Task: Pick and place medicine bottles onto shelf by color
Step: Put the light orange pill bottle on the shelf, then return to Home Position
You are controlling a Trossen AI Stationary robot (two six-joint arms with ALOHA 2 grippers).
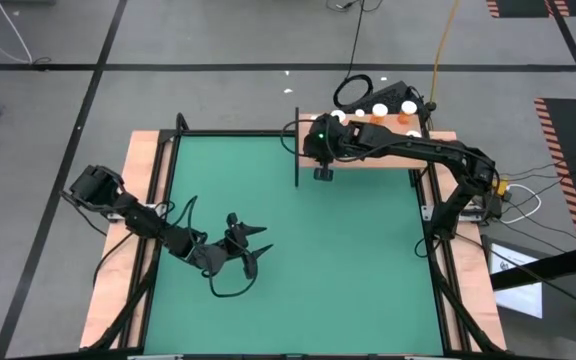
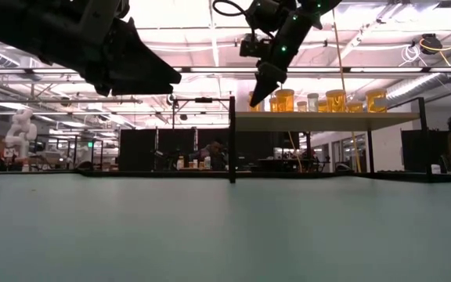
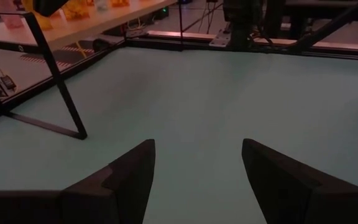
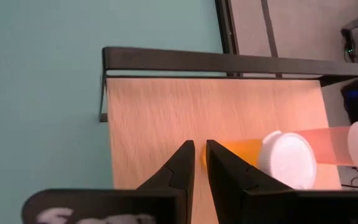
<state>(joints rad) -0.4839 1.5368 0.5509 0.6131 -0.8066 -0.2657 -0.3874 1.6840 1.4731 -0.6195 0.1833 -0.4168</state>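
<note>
Left arm [image 1: 138, 215]: black, chunky jointed links, thin black cable looping beside the wrist
Left gripper [image 1: 248, 248]: two matte black fingers, wedge-shaped, tapering to pointed tips
Left fingers [image 3: 126, 180]: dark, flat-faced, stepped ridge along the inner edge
Right arm [image 1: 438, 160]: black, slimmer long links, rounded joint housings, cables trailing at the base
Right wrist: small green light glowing on the housing, black cable coiled above in the low view
Right gripper [image 4: 199, 163]: two narrow black fingers, angular, coming to pointed tips
Right gripper body: black block with a blurred white marking, unreadable
Finish: matte black throughout, no visible screws
</note>
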